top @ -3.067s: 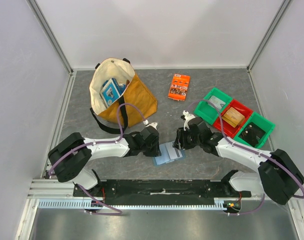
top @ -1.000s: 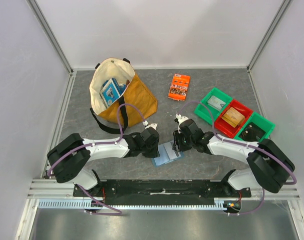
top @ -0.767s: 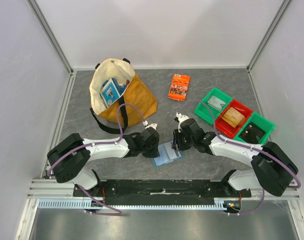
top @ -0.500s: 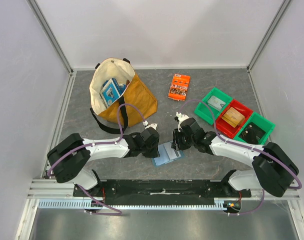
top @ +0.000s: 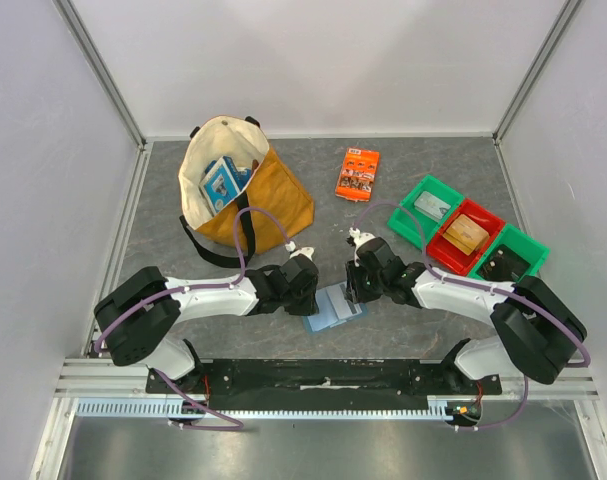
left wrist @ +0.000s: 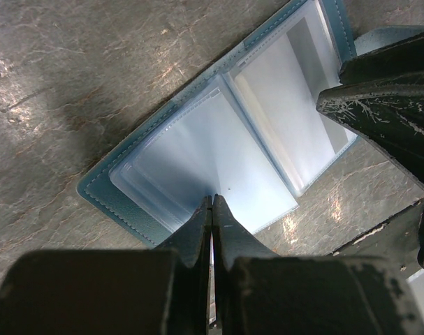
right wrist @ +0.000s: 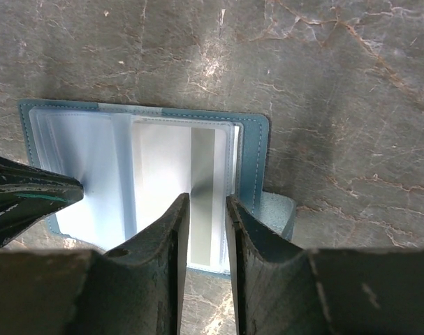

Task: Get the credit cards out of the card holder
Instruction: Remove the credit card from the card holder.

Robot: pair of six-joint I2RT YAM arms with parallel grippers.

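**Top external and both wrist views: holder open between two pincers**

1. Bag (top: 268, 205): tan tote, mouth open, on the table (top: 423, 160) beyond and to the left of the left pincer. A blue-and-white box (top: 223, 180) stands inside it.
2. Left pincer (left wrist: 212, 204): low over the table, fingers pressed together with no gap. The tips meet on a clear leaf of the holder's left half, and the leaf's creases run up to them.
3. Holder (top: 333, 310): light blue, lying spread open and flat on the table. It sits directly under both pincers' tips, each tip on its own half.
4. Right pincer (right wrist: 201, 199): low, facing the left pincer, the two nearly touching. Its fingers are narrowly apart over the holder's right half. Whether they grip anything cannot be told.
5. Card (right wrist: 201, 153): pale with a grey stripe, in the right-half pocket. The stripe shows in the gap between the right pincer's fingers.
6. Tab (right wrist: 278, 213): sticks out from the holder's edge, just right of the right pincer's fingers.
7. Packet (top: 358, 173): orange, printed, flat on the table well beyond the right pincer.
8. Bins (top: 415, 228): green, red, green in a row, to the right of the right pincer. A tan card (top: 467, 235) lies in the red one. The contents of the green ones are unclear.
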